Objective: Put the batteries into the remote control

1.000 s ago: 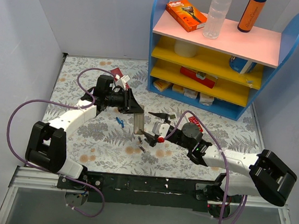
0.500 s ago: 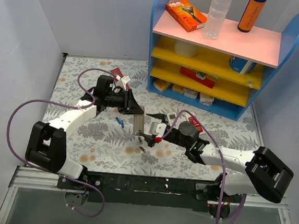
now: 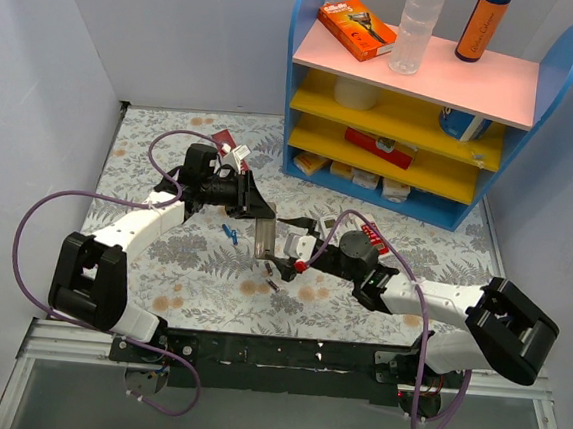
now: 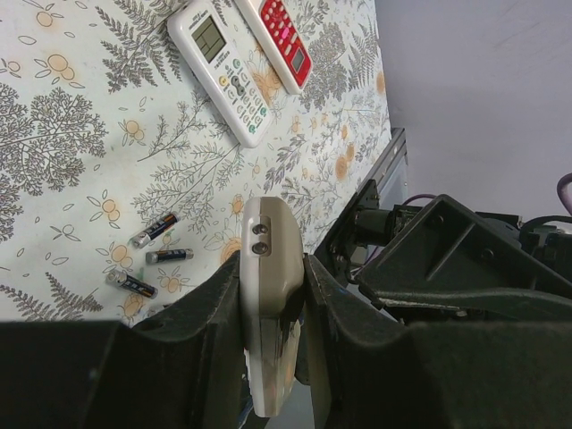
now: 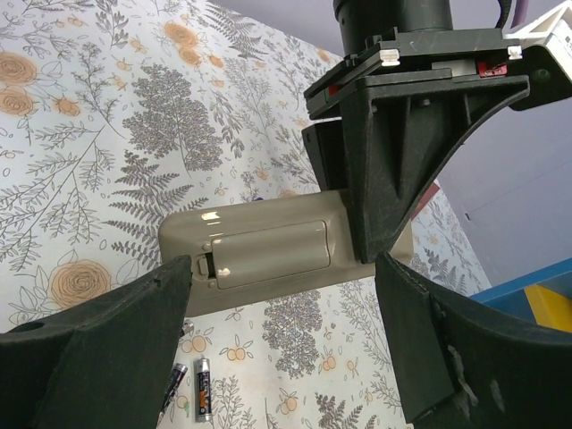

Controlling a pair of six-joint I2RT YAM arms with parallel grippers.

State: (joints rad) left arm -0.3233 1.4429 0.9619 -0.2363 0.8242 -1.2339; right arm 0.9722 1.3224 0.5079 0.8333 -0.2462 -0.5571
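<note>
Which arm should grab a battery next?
Right. The left gripper is shut on the remote control; the right gripper is open, with the batteries lying loose just below it.

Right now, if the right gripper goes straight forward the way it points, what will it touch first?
Most likely the slim pale beige remote control, on its battery cover. The left gripper holds it straight ahead of the open right gripper. Depth is unclear from the wrist view.
</note>
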